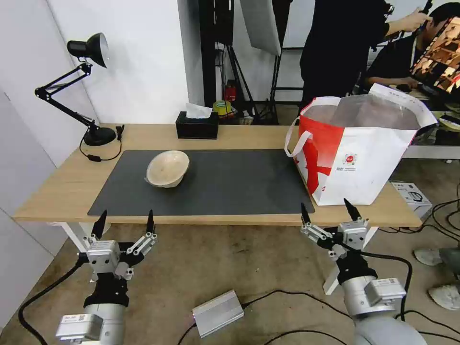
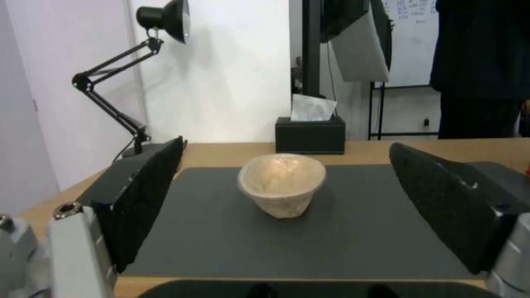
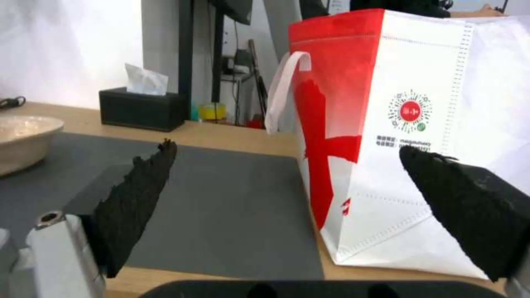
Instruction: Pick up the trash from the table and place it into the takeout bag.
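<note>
While beyond left gripper (image 1: 125, 218), beige bowl (image 1: 167, 168) upright

A: Both arms look alike?
B: Yes. Silver cylindrical wrists with label plates, black collars, black cables trailing. The left gripper (image 1: 124, 224) and right gripper (image 1: 327, 211) have silver knuckles and black, textured, pointed fingers.

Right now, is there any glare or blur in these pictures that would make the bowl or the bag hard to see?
Head view: even light, the shallow beige bowl and the takeout bag both sharp. Left wrist view: the bowl looks soft, with a faint sheen inside it. Right wrist view: the bag's white side is bright toward the frame edge, yet its logo stays readable.
</note>
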Tool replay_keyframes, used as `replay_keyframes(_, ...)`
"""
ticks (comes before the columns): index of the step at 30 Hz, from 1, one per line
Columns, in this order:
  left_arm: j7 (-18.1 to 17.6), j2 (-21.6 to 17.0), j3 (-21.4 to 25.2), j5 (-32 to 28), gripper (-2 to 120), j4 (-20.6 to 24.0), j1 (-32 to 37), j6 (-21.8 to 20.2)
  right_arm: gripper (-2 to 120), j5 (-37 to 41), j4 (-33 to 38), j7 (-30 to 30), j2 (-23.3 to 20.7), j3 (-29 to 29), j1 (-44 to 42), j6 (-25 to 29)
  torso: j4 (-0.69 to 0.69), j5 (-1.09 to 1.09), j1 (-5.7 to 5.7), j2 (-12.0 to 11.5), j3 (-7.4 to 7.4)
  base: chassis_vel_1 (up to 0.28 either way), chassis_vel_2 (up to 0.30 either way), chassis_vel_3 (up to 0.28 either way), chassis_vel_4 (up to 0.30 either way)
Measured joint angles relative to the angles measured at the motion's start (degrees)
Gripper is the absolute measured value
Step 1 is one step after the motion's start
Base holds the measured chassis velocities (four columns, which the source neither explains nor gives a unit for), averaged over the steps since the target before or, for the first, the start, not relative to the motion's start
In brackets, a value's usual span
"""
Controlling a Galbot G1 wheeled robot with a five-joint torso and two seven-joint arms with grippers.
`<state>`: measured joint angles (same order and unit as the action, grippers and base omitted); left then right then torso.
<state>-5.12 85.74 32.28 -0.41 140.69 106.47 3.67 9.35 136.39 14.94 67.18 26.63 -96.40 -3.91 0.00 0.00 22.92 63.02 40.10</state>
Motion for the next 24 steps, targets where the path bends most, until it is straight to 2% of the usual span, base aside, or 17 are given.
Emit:
replay_keyframes(14, 0.09, -0.86, -0.07, -0.65, 100, -0.58, -0.97, 0.01, 100, 0.59, 0.73, 0.28, 0.40, 1.11, -0.67, -0.18, 0.00, 0.00, 0.00, 0.00, 0.00, 0.000, 0.000, 0.000, 0.000)
replay_keyframes(19, 0.09, -1.81, 0.23, -2.55, 100, -0.82, -1.64, -0.51, 100, 0.71, 1.04, 0.37, 0.43, 1.72, -1.07, -0.21, 0.00, 0.00, 0.00, 0.00, 0.00, 0.000, 0.000, 0.000, 0.000)
replay_keyframes(24, 0.02, -2.94, 0.33, -6.32, 100, -0.83, -2.81, -2.77, 100, 0.75, 1.32, 0.45, 0.42, 1.93, -1.38, -0.21, 0.00, -0.01, 0.00, 0.00, 0.00, 0.000, 0.000, 0.000, 0.000)
